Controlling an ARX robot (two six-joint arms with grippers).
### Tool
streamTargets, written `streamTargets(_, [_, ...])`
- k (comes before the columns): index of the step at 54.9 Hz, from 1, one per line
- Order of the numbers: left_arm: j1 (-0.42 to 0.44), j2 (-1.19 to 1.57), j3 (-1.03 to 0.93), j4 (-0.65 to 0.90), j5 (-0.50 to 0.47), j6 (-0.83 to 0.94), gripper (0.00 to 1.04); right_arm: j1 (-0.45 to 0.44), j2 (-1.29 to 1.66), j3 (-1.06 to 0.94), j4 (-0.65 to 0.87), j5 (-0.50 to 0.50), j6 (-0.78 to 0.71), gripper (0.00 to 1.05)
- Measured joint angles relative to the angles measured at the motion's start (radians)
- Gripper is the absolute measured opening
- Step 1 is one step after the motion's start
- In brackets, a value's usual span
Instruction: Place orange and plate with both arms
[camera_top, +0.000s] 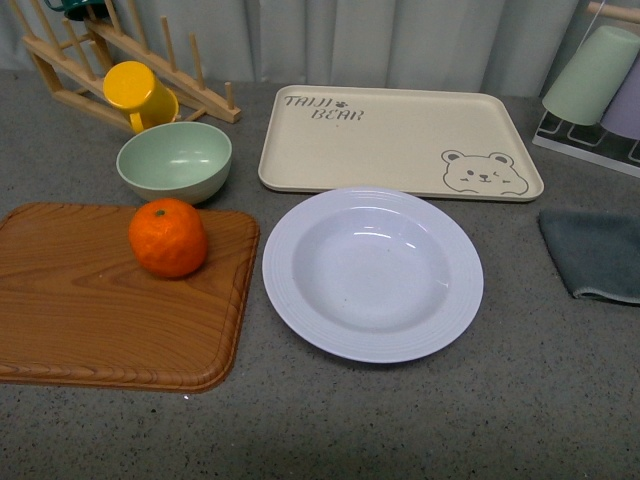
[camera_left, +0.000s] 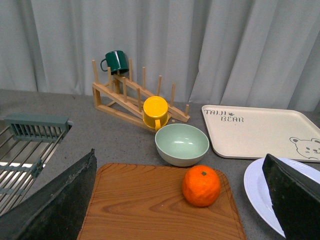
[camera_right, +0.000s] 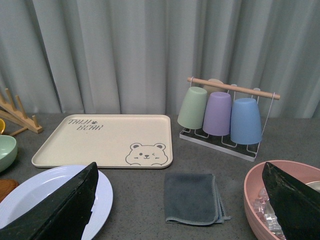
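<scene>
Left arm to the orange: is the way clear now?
Likely yes: the orange sits alone on the wooden board, ahead of the open left gripper, nothing in front; the green bowl stands behind it.

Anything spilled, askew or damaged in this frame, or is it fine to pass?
Nothing stands out. The orange sits whole on the wooden board, the plate lies flat and empty on the counter beside it, and the grey cloth is neatly folded. No spill or breakage shows.

The orange (camera_top: 167, 237) has dimpled, slightly shiny skin. The plate (camera_top: 372, 273) looks smooth and glossy. The board (camera_top: 90, 300) shows wood grain; the counter (camera_top: 400, 420) is grey, speckled and matt; the cloth (camera_top: 595, 255) looks soft.
</scene>
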Motion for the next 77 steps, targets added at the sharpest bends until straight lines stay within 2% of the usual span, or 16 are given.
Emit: streamTargets(77, [0.0,0.0,0.0,0.0,0.0,0.0,0.98,0.0,0.0,0.0,0.0,0.0,0.0,0.96])
